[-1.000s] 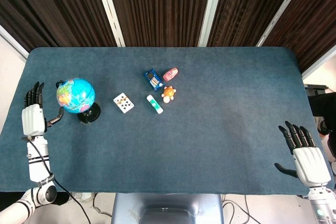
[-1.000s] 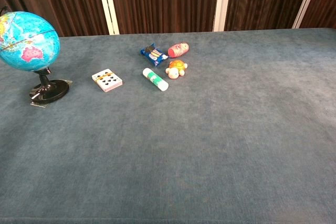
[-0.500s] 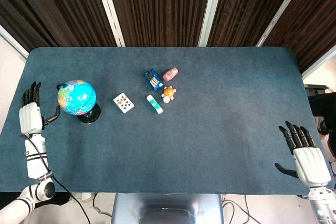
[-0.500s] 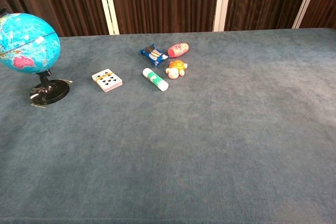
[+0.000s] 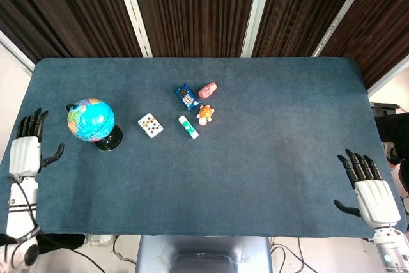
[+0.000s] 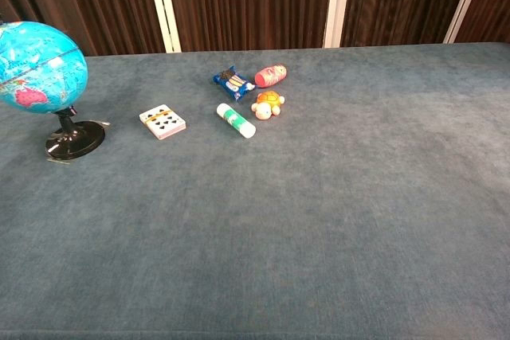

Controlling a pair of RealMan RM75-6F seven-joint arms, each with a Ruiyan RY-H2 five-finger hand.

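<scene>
Blue globe [image 5: 91, 120] stands upright on its black stand near the table's [image 5: 268, 158] left edge in the head view; left hand [image 5: 25, 149] hangs apart from it, fingers spread, empty. Right hand [image 5: 369, 188] likewise empty at the far right edge. Chest view shows the globe [image 6: 40, 67] freestanding, no hands.

The head view looks straight down on the whole table [image 5: 268, 158]; the chest view, lower and nearer, shares its middle.
</scene>
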